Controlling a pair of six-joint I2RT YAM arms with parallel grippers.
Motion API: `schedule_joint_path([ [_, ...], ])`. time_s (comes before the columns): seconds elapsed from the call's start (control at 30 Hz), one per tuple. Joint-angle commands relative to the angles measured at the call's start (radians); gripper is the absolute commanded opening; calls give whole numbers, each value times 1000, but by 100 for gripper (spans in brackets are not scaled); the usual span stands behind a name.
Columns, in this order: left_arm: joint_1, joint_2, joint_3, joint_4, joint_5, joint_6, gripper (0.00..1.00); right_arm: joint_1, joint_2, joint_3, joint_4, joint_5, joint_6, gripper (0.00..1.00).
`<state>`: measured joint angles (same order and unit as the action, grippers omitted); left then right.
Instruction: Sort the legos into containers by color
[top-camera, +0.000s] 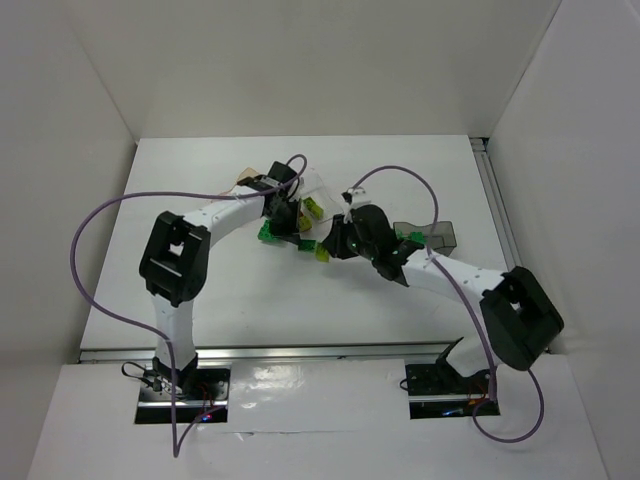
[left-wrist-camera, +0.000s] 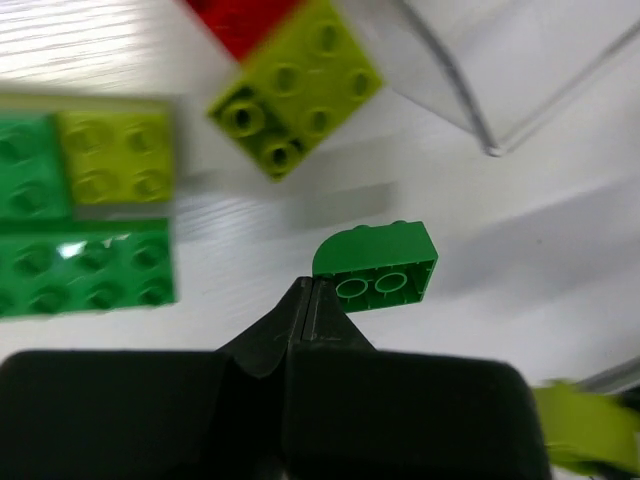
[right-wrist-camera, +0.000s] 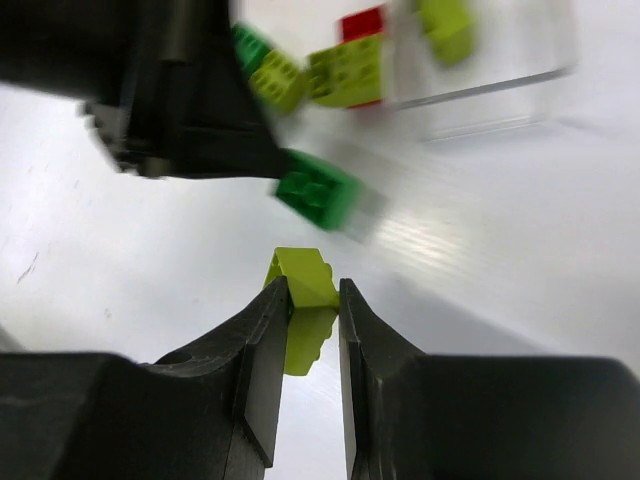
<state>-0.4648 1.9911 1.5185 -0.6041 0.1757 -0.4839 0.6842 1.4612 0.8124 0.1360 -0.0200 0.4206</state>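
Observation:
My left gripper (left-wrist-camera: 312, 285) is shut, with a dark green lego (left-wrist-camera: 378, 265) pinched at its tip, underside toward the camera; in the top view the gripper (top-camera: 290, 232) is at the table's middle. My right gripper (right-wrist-camera: 314, 292) (top-camera: 328, 248) is shut on a yellow-green lego (right-wrist-camera: 303, 276) well above the table, right of the left gripper. Loose legos lie close by: a yellow-green one (left-wrist-camera: 300, 90), a red one (left-wrist-camera: 240, 20), a green one (left-wrist-camera: 85, 265). The clear container (top-camera: 318, 195) holds a yellow-green lego (right-wrist-camera: 445, 25). The smoky grey container (top-camera: 432, 236) stands to the right.
An orange-tinted tub (top-camera: 243, 176) shows partly behind the left arm at the back. White walls enclose the table on three sides. A metal rail (top-camera: 495, 210) runs along the right edge. The two grippers are very close to each other.

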Motion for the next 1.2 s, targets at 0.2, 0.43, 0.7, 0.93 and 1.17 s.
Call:
schedule_joint_path([
  [0.2,25,-210,-30,-143,-347,-71,0,-117,-50,103,-159,147,-3,24],
  [0.43,25,-265,-50,-163,-367,-90,0,-127,240,385,-159,181,-23,24],
  [0.7,25,-295,-51,-172,-358,-90,0,-147,471,626,-193,212,-32,25],
  [0.93,25,-304,-32,-183,-328,-90,0,-147,538,691,-214,233,-32,67],
  [1.17,-107,-241,95,-164,-275,-122,0,-176,342,567,-325,452,23,80],
])
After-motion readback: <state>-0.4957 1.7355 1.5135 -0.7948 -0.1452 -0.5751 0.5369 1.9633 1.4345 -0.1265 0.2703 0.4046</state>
